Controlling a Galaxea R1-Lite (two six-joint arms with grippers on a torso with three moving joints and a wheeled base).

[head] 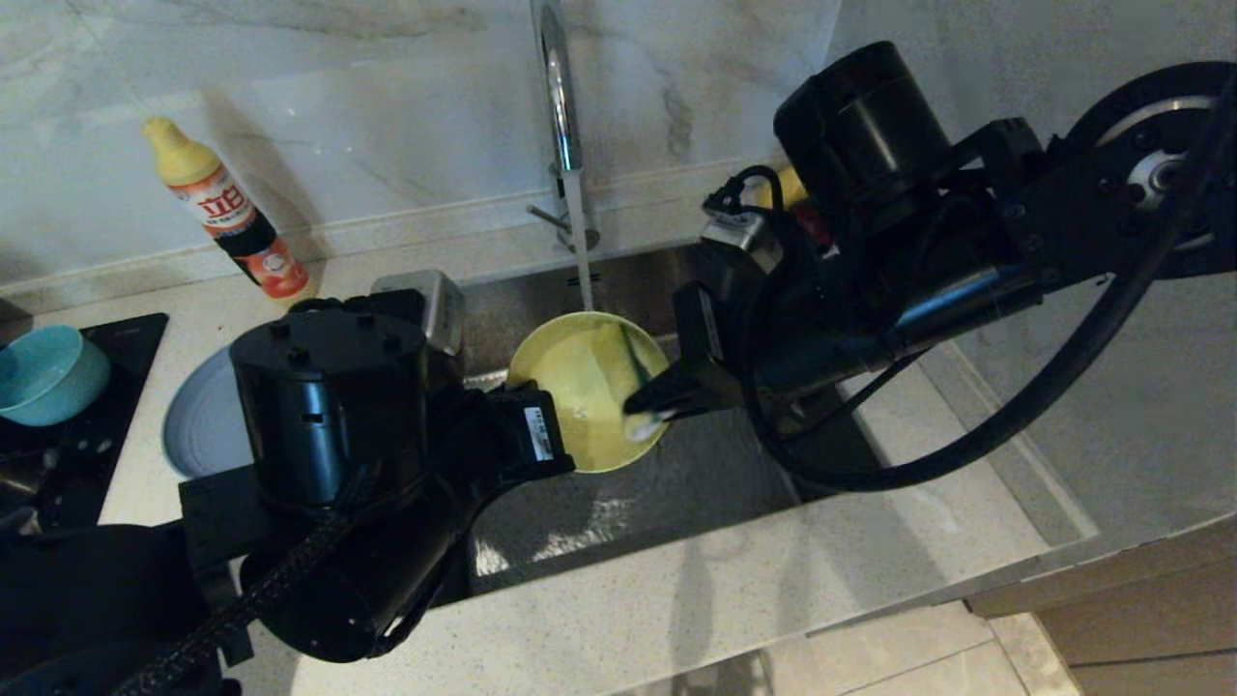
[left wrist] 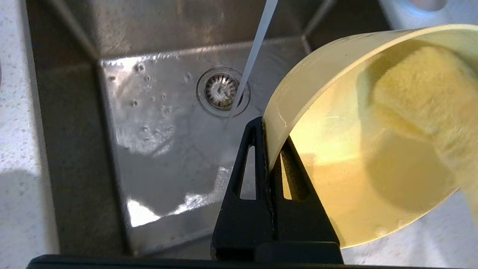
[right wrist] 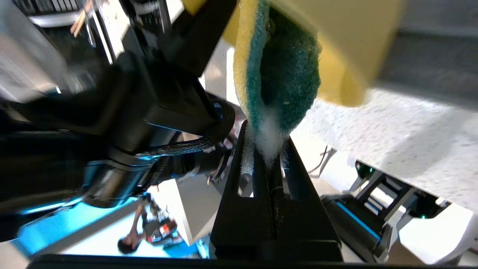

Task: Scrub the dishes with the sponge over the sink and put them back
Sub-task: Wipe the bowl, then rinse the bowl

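yellow bowl (head: 588,387): pale yellow, plain
sponge (right wrist: 278,74): yellow foam, dark green scouring face, white suds
teal bowl (head: 43,372): teal-blue
plate (head: 203,416): grey-blue, plain
sink (head: 696,483): steel grey, shiny
counter (head: 734,580): white, finely speckled
bottle (head: 227,213): yellow top, red-orange label, dark band
arms (head: 329,416): black

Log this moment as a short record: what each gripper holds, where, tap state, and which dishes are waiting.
left gripper: shut on rim of yellow bowl, held tilted over the sink
right gripper: shut on sponge, pressed inside the bowl
tap: running, stream falling behind the bowl
waiting: plate and teal bowl, left of sink
other: soap bottle at the wall
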